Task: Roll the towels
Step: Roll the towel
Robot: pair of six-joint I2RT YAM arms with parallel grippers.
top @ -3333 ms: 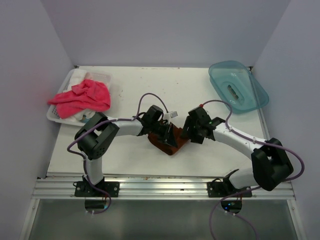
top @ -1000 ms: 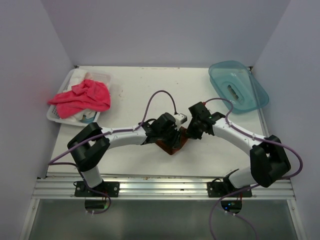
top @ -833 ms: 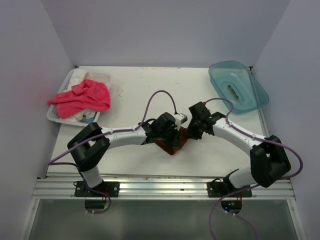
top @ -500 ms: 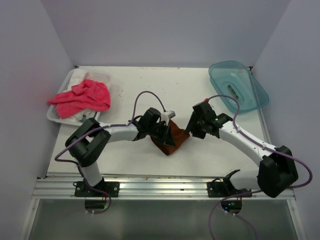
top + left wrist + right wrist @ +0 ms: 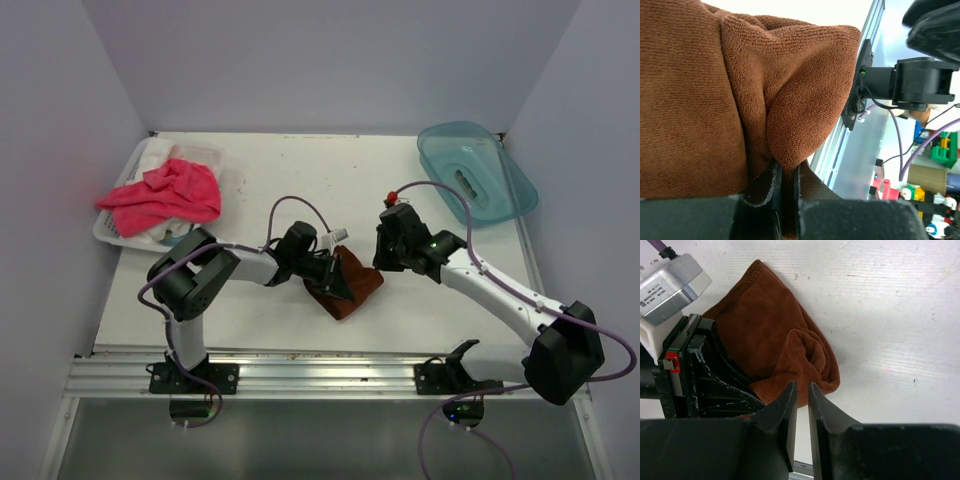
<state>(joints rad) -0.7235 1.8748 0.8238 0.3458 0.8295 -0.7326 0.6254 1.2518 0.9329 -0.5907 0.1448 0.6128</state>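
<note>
At centre, left jaws pinch the bunched rust-brown towel (image 5: 358, 285), right jaws barely parted and empty.

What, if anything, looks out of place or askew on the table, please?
The pink towel hangs crumpled over the rim of the white basket at far left, unrolled. The brown towel at centre is bunched into an uneven lump, one fold pinched by the left fingers.

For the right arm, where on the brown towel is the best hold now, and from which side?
Probably the bunched fold of the brown towel nearest the right gripper, approached from the towel's right side. That ridge stands up thick off the table, giving the fingers something to close on, while the left gripper pinches the opposite side.
</note>
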